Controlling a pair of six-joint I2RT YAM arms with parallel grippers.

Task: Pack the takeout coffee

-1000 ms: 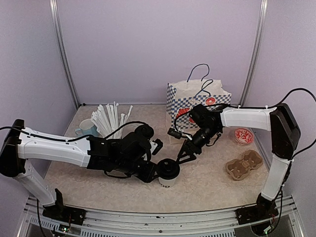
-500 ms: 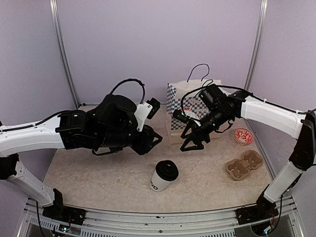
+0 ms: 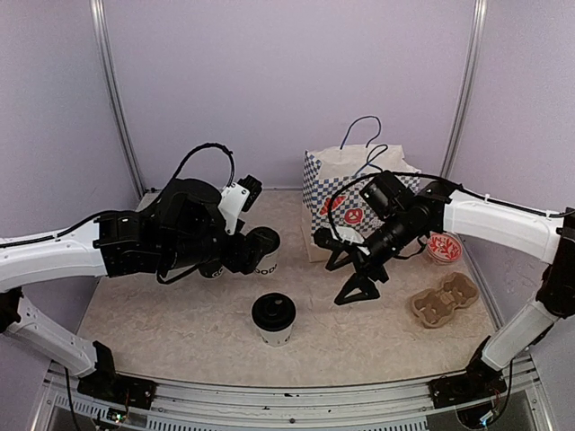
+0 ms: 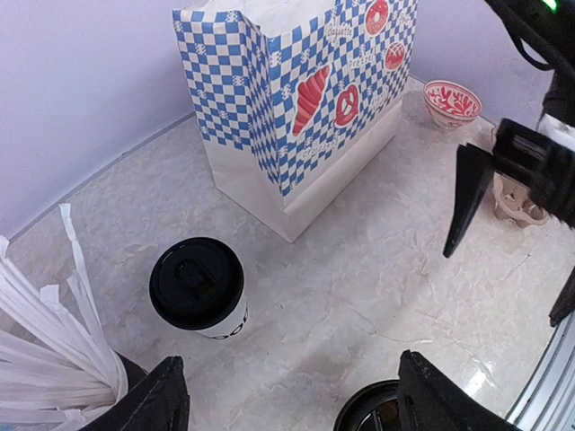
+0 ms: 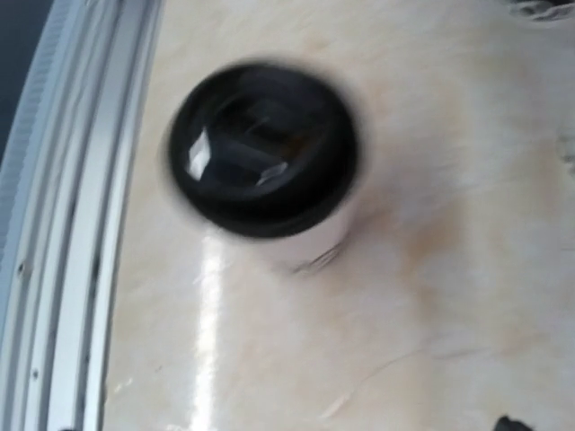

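Two white paper cups with black lids stand on the table. The near cup (image 3: 273, 319) is upright close to the front edge; it shows blurred in the right wrist view (image 5: 265, 162), and its lid rim shows in the left wrist view (image 4: 375, 413). The far cup (image 3: 263, 251) stands just behind it (image 4: 198, 287). My left gripper (image 3: 243, 256) hangs open and empty above the two cups, its fingertips (image 4: 162, 395) wide apart. My right gripper (image 3: 349, 272) is open and empty, to the right of the near cup and above the table.
A blue-and-white checked paper bag (image 3: 359, 193) stands open at the back right (image 4: 305, 99). A cardboard cup carrier (image 3: 443, 299) and a red patterned bowl (image 3: 442, 247) lie right of it. White straws (image 4: 45, 341) stand at the left. A metal rail runs along the front edge.
My left gripper left the near cup, rose and drew back to the left, uncovering the far cup. The near cup tilted, then stood upright. My right gripper rose.
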